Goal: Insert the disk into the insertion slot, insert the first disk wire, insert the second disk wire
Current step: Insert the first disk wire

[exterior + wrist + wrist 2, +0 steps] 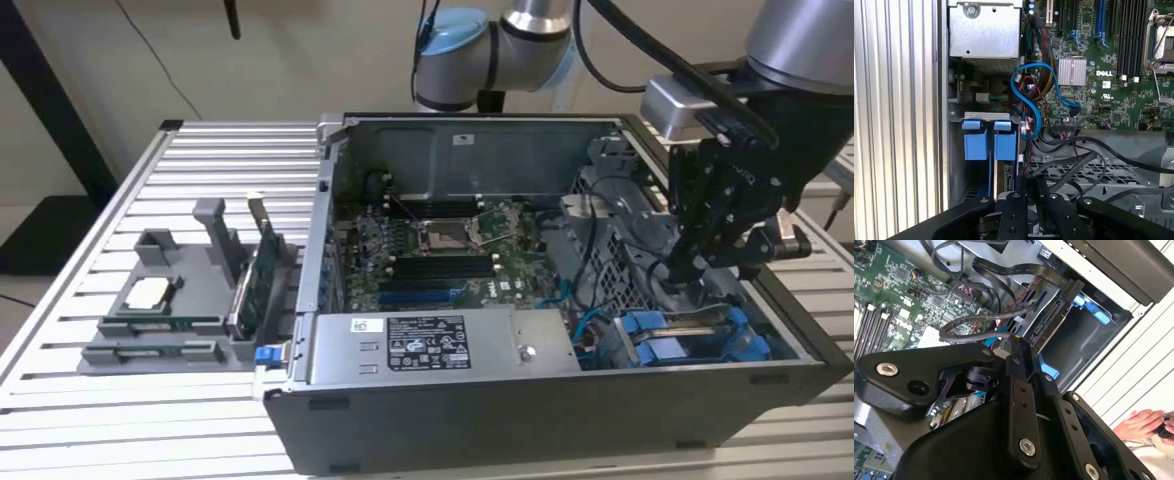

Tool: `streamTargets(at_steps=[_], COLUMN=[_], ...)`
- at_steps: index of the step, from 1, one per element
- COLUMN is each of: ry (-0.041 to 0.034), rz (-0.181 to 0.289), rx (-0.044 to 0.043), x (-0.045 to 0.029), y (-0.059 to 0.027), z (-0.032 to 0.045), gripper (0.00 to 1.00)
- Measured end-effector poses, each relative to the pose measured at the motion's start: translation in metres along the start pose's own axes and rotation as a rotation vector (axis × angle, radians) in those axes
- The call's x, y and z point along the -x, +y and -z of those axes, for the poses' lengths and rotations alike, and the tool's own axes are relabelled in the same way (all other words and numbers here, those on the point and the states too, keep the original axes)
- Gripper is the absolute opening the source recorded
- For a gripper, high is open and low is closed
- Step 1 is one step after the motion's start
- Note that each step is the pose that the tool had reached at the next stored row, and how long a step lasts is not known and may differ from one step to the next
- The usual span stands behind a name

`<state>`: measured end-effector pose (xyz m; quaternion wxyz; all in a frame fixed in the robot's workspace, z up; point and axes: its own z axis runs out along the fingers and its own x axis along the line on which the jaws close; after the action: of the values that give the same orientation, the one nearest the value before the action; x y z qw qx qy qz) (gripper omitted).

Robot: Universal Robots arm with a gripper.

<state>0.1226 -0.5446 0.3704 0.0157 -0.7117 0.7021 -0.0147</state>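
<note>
The open computer case [534,420] stands on the slatted worktop [80,400]. In it one disk [1056,312] sits in the insertion slot [1094,172], just beyond the pincer [1013,344], and its two blue tabs [975,142] are close ahead in the first wrist view. The single arm [801,40] reaches steeply down into the case at the exterior view's right — whether the pincer is wide or narrow cannot be told.

The computer case [534,425] stands on the desk [80,420], with a parts holder [174,300] beside it on the exterior view's left. Inside, the motherboard [441,250] lies in the middle, the power-supply box [427,345] before it, and the insertion slot [674,338] in the near corner at the exterior view's right, below the claw [690,283].
</note>
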Motion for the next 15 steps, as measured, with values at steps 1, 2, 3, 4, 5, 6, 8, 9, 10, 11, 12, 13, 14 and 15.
streamTargets(at_steps=[1, 2, 3, 4, 5, 6, 8, 9, 10, 11, 12, 13, 14, 15], ry=[0.0000, 0.0001, 0.0001, 0.0000, 0.0000, 0.0000, 0.0000, 0.0000, 0.0001, 0.0001, 0.0001, 0.0001, 0.0000, 0.0001], rz=[0.000, 0.000, 0.000, 0.000, 0.000, 0.000, 0.000, 0.000, 0.000, 0.000, 0.000, 0.000, 0.000, 0.000], rx=[0.0000, 0.0000, 0.0000, 0.0000, 0.0000, 0.0000, 0.0001, 0.0002, 0.0002, 0.0003, 0.0004, 0.0004, 0.0005, 0.0006], x=[0.0000, 0.0000, 0.0000, -0.0001, -0.0001, -0.0002, -0.0005, -0.0007, -0.0007, -0.0008, -0.0009, -0.0010, -0.0011, -0.0011], y=[0.0000, 0.0000, 0.0000, 0.0000, 0.0000, -0.0002, -0.0005, -0.0006, -0.0008, -0.0009, -0.0011, -0.0012, -0.0015, -0.0016], z=[0.0000, 0.0000, -0.0001, -0.0003, -0.0006, -0.0010, -0.0022, -0.0025, -0.0028, -0.0032, -0.0035, -0.0038, -0.0047, -0.0051], gripper=[0.19, 0.19, 0.19, 0.19, 0.19, 0.19, 0.19, 0.19, 0.19, 0.19, 0.19, 0.19, 0.19, 0.19])
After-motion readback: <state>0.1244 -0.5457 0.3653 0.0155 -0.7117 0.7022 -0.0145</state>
